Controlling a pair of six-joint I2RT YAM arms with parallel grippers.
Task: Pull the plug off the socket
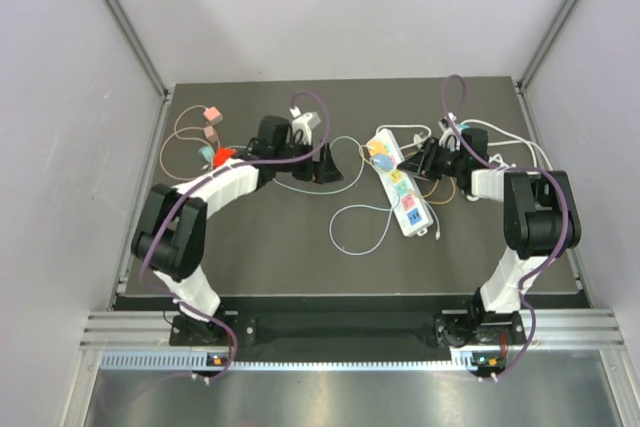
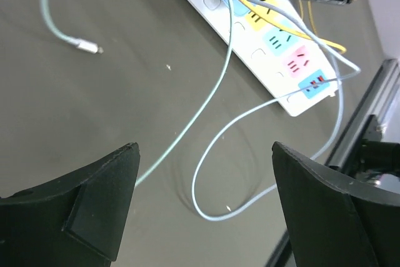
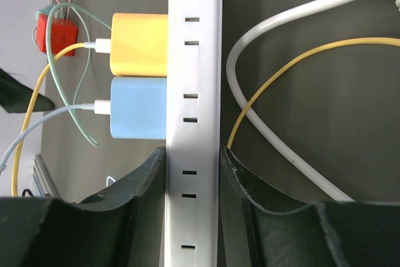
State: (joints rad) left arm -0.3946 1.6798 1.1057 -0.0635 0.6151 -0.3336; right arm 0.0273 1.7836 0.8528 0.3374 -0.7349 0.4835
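Step in hand: I judge this to be the approach before the pull; the strip is braced and no plug is gripped yet.
Right gripper: clenched across the white power strip, one finger on the socket face and one on the back, holding it on the table.
Left gripper: released, jaws spread wide with nothing between them. It hovers over loose cables, well apart from the strip.
Plugs: the yellow plug and blue plug sit side by side, both seated in the strip, just beyond the right fingers.
Which plug is meant: I cannot tell.
Next move calls for: bring the left gripper to the strip, set its jaws across one plug body, close, then pull straight off the strip's face against a firm right hold.
Watch: the cables trailing from both plugs could snag the jaws.
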